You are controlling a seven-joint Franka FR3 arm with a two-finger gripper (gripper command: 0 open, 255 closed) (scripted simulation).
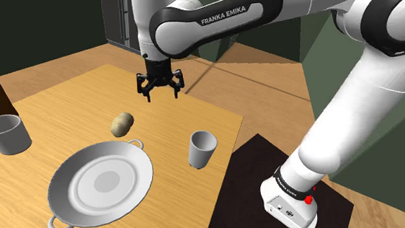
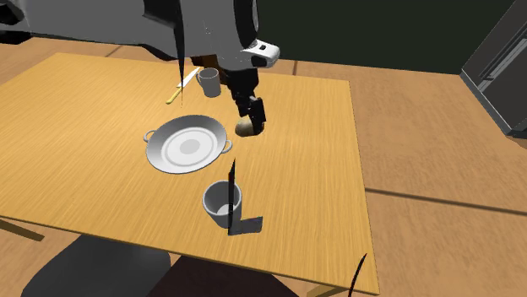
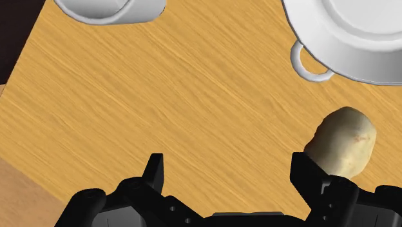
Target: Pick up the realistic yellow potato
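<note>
Overhead, the black gripper [image 1: 160, 86] hangs with fingers spread and empty above the wooden table [image 1: 194, 114], its white arm [image 1: 223, 15] lettered "FRANKA EMIKA". Left of it in the shoulder view, the yellowish potato [image 1: 122, 122] lies on the tabletop just beyond the far handle of a white two-handled dish [image 1: 134, 180]. A white cup [image 1: 202, 148] stands right of the dish.

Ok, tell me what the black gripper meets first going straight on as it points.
Probably the bare light-wood tabletop: the open black two-finger gripper points down at it, nothing between the fingers. The pale yellow-brown potato lies just outside one finger, which might graze it.
</note>
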